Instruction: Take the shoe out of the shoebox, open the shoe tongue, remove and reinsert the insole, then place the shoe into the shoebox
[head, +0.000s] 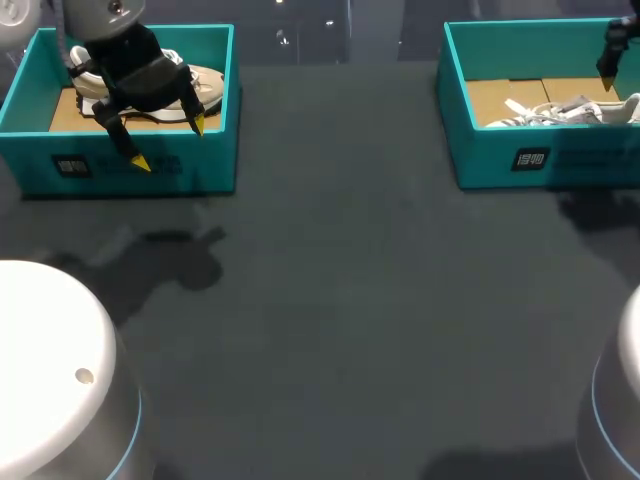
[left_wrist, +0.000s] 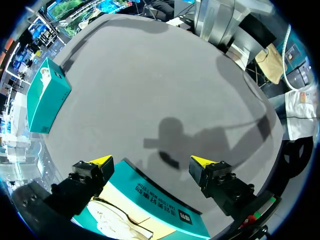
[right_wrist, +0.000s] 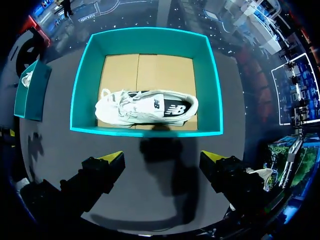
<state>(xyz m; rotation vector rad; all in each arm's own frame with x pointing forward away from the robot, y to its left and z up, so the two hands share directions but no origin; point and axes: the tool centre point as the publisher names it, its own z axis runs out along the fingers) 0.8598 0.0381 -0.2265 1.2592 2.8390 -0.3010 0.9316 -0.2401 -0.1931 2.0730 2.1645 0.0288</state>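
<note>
Hovering wide open w/ nothing held, left jaws at upper left sit over the shoebox (head: 200, 160) front wall; going down, a tip may hit wall, not shoe (head: 213, 86). Right jaws also open, empty.

Matt cloth table (head: 350, 300); smooth cardbd shoebox (right_wrist: 87, 85); mesh/synth shoe (right_wrist: 145, 107).

Shoe (right_wrist: 145, 106) inside right shoebox (right_wrist: 89, 90)

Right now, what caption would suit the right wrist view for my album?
Open right claw hovering just short of a teal shoebox holding one white shoe.
</note>
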